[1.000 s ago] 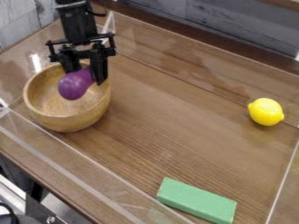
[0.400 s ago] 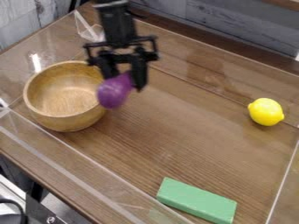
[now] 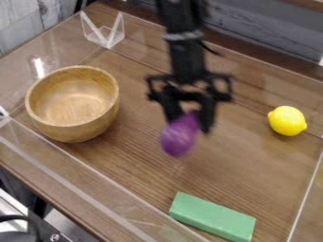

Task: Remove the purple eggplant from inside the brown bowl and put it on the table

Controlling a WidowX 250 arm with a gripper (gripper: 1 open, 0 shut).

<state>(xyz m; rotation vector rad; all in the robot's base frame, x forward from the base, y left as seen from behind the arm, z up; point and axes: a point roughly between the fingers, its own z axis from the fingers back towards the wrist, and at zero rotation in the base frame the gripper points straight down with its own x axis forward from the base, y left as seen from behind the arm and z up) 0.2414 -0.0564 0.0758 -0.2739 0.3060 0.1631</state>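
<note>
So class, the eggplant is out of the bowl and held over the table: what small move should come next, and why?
Probably carry it on toward the green sponge, still held up. The gripper is shut on the purple eggplant, over bare table between the empty brown bowl and the lemon, so carrying it on comes before setting it down.

The purple eggplant (image 3: 178, 137) hangs in my jaws, glossy and oblong, tip pointing down, a little blurred, above the middle of the table (image 3: 113, 184). It is out of the brown bowl (image 3: 74, 102), which sits well apart at the left, round, pale wood with a thick rim, upright, nothing inside. The table is brown wood grain with clear walls around it.
</note>
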